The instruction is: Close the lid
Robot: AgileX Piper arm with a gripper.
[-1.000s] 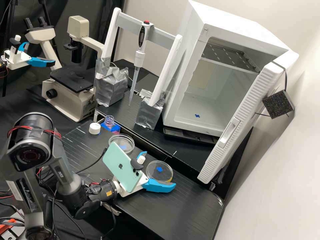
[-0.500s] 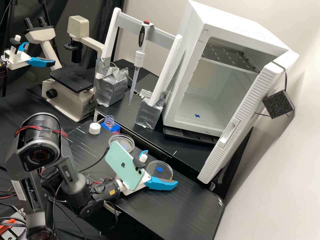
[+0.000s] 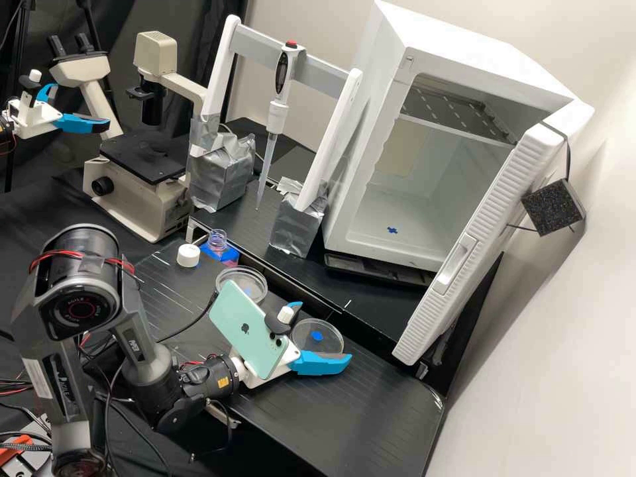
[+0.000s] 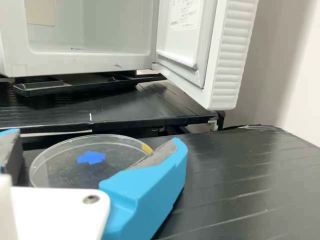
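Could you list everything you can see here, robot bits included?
round dishes: two, clear, on the bench
bench: one, black, under the dishes
bottle: one, clear neck, beyond the dishes
cap: one, white, beside the bottle
microscope: one, cream and black, far left
stand: one, white and grey, silver-wrapped feet, left of the cabinet
pipette: one, mostly white, hanging on the stand
cabinet: one, white, door open, right
square block: one, black, by the cabinet door
phone: one, pale green, on the arm
arm: one, dark grey, lower left
pincers: two, white with blue fingers, one at the nearer dish, one at far left
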